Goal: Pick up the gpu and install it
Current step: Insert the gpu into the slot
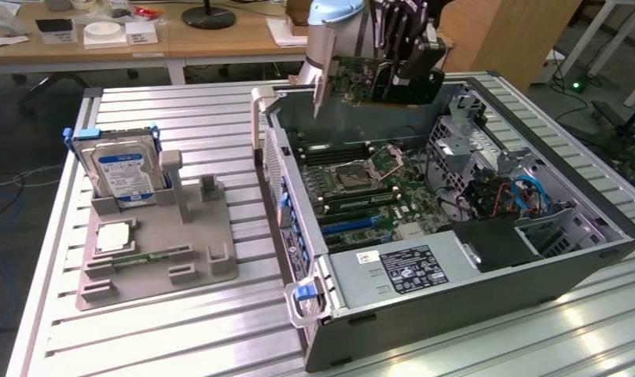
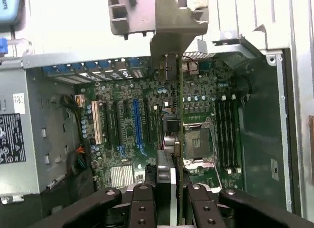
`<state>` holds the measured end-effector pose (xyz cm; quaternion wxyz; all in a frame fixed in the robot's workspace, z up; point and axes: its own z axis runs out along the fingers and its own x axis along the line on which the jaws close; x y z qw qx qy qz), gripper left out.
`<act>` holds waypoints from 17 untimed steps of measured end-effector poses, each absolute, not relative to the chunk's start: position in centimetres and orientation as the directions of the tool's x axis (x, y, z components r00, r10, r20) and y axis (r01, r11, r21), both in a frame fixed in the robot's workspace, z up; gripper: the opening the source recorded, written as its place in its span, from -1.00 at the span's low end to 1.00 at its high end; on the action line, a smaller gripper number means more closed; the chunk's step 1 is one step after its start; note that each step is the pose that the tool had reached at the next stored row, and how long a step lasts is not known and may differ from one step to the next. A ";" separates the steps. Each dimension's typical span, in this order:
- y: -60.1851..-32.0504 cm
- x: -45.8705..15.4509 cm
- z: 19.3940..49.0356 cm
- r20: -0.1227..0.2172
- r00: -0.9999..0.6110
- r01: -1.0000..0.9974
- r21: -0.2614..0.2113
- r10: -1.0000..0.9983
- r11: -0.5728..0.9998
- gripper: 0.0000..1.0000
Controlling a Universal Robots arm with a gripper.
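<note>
Gripper (image 1: pixel 407 56) partly closed, clamped on gpu (image 1: pixel 365 78); fingers (image 2: pixel 142 208) pinching the card from both faces. Gpu clear of everything, hanging over the far end of the open case (image 1: pixel 454 306), well above the board (image 1: pixel 370 188). Bracket (image 1: pixel 320 67) toward the exterior view's left, tip pointing down at the case wall.

Wrist view: gpu (image 2: pixel 180 134) seen edge-on, long axis running away from gripper (image 2: pixel 174 201) toward bracket (image 2: pixel 179 26), roughly parallel to the blue slot (image 2: pixel 137 125). Line of sight puts the card's edge between that slot and the CPU socket (image 2: pixel 198 144), so probably offset sideways from the slot, not yet over it.

Fan face seen, partly covered by the gripper. Card's connector edge hard to make out. Top of gripper cut off in exterior view. Card well above slot.
</note>
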<state>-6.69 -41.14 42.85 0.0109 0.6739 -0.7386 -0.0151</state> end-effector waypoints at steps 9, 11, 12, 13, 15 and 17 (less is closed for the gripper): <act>-41.1 -6.7 42.8 -0.004 0.065 -0.997 0.037 -0.998 -0.065 -0.44; -41.1 -6.7 42.8 -0.004 0.068 -0.997 0.037 -0.998 -0.068 -0.44; -41.1 -6.7 42.8 -0.004 0.068 -0.997 0.037 -0.998 -0.068 -0.44; -41.1 -6.7 42.8 -0.004 0.068 -0.997 0.037 -0.998 -0.068 -0.44; -41.1 -6.7 42.8 -0.004 0.068 -0.997 0.036 -0.998 -0.068 -0.44; -41.1 -6.7 42.8 -0.003 0.068 -0.997 0.021 -0.998 -0.068 -0.44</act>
